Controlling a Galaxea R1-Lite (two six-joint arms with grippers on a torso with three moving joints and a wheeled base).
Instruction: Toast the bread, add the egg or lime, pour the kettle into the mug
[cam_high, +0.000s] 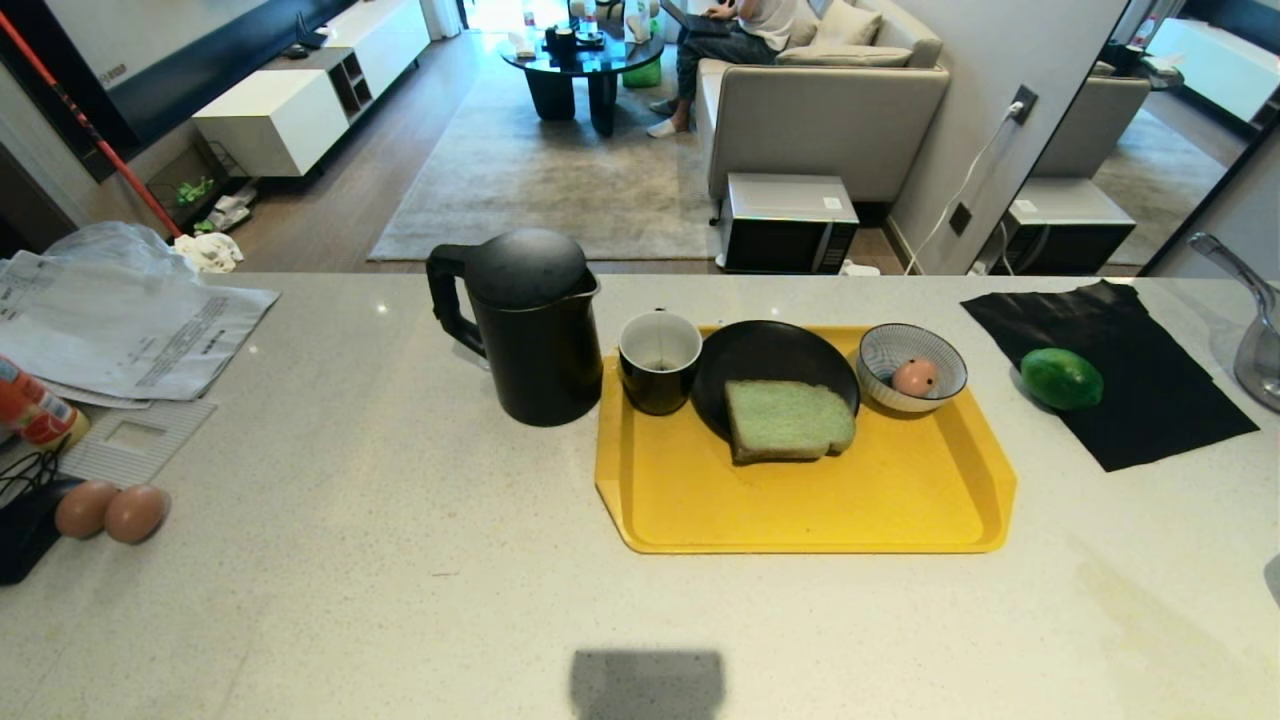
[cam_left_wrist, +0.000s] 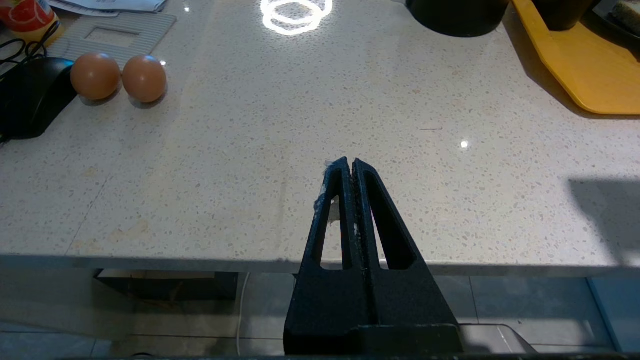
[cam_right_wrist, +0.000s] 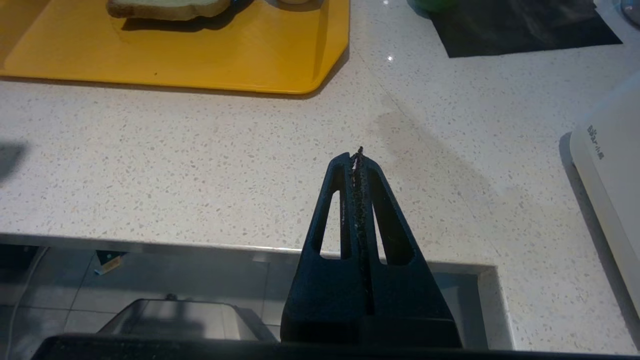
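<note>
Table (cam_high: 400, 600): pale speckled stone top that carries everything
Tray (cam_high: 900, 500): yellow, lying flat a little right of the middle of the table
Plate (cam_high: 770, 355): black, on the far half of the tray
Bread (cam_high: 788, 418): pale green slice with a brown crust, lying on the near edge of the plate and reaching over it toward the tray floor
Mug (cam_high: 659, 362): black outside, white inside, upright at the far left corner of the tray, just beside the plate
Bowl (cam_high: 912, 352): blue-and-white striped, at the far right corner of the tray
Egg (cam_high: 914, 378): pinkish-orange with a dark spot, resting inside the bowl
Kettle (cam_high: 530, 325): black, lid on, upright on the table just left of the tray, handle pointing left
Cloth (cam_high: 1120, 370): black sheet spread on the table to the right of the tray
Lime (cam_high: 1061, 378): glossy green, lying on the cloth, well apart from the tray
Brown eggs (cam_high: 110, 511): a pair touching each other near the table's left edge
Left claw (cam_left_wrist: 349, 162): fingers pressed together, holding nothing, hanging over the near edge of the table, well apart from the brown eggs
Right claw (cam_right_wrist: 356, 154): fingers pressed together, empty, over the near edge of the table, near the tray's front right corner
Person (cam_high: 740, 40): seated on a sofa in the room beyond the table
</note>
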